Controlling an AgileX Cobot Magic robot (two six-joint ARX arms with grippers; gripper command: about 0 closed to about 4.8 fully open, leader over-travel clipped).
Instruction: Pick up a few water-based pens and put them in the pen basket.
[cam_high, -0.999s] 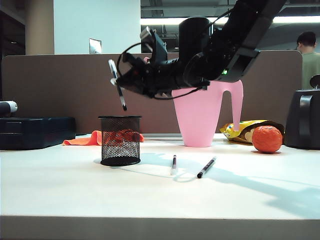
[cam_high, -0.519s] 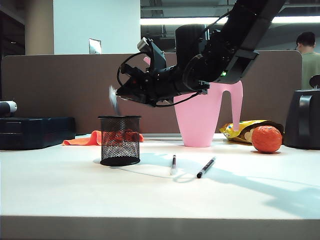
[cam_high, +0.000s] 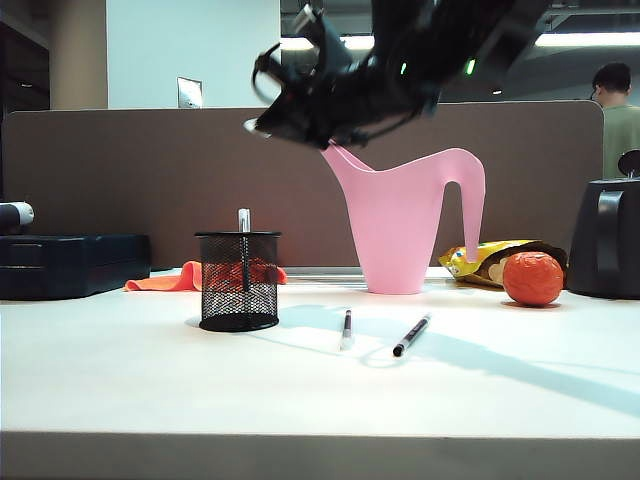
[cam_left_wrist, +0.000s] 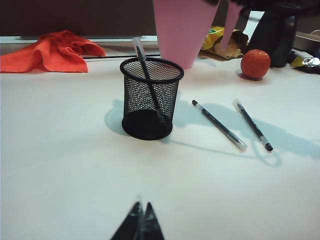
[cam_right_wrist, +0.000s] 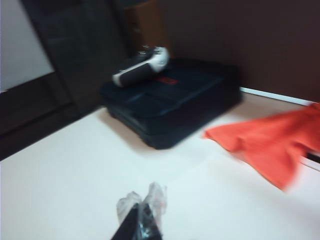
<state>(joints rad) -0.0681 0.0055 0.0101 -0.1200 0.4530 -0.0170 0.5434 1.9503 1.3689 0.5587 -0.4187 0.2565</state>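
With both the right pincer (cam_high: 262, 125), high above the basket (cam_high: 240, 280), and the left pincer (cam_left_wrist: 140, 225), low over the worktop (cam_high: 300, 390), pinched empty, a careless reach for the two loose pens (cam_high: 380, 332) could roll them away or tip the cup holding one pen (cam_left_wrist: 147, 82).

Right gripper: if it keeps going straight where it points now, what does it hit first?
Judging by its wrist view, the shut right gripper points down at bare white table first. The dark blue case and orange cloth lie farther on; depth is unclear.
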